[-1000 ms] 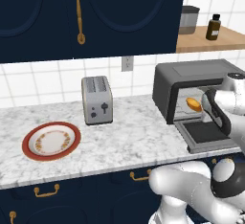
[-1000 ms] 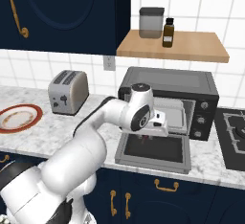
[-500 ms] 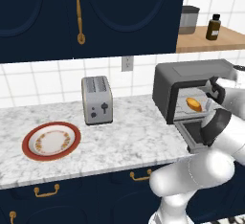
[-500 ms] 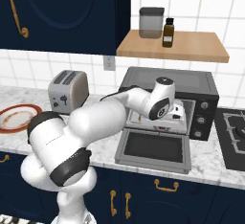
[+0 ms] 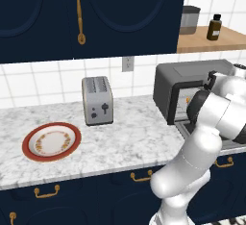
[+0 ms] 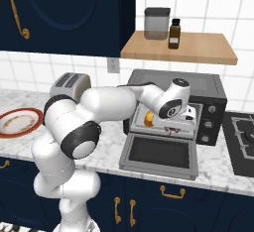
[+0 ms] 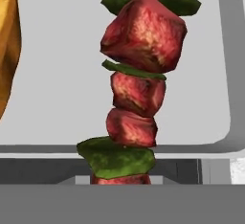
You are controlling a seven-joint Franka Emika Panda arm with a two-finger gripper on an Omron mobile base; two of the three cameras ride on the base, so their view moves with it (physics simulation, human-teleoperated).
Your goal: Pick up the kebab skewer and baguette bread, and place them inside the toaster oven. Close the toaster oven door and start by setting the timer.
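kebab skewer point(image 7: 136, 82) over oven tray point(image 7: 62, 74), beside baguette bread point(image 7: 8, 41)

This is a home kitchen, rendered rather than real. A white marble countertop point(image 5: 120, 142) runs along a wall of white square tiles, with dark navy cabinets point(image 5: 91, 12) above and below, all fitted with brass handles point(image 5: 78, 12). A silver slot toaster point(image 5: 97, 100) and a red-rimmed plate point(image 5: 52, 141) sit on the marble, and the toaster oven point(image 6: 173, 108) stands open further along. A wooden shelf point(image 6: 178, 47) carries a canister point(image 6: 157, 24) and a brown bottle point(image 6: 173, 33), and a stove burner point(image 6: 240, 138) lies at the far right.
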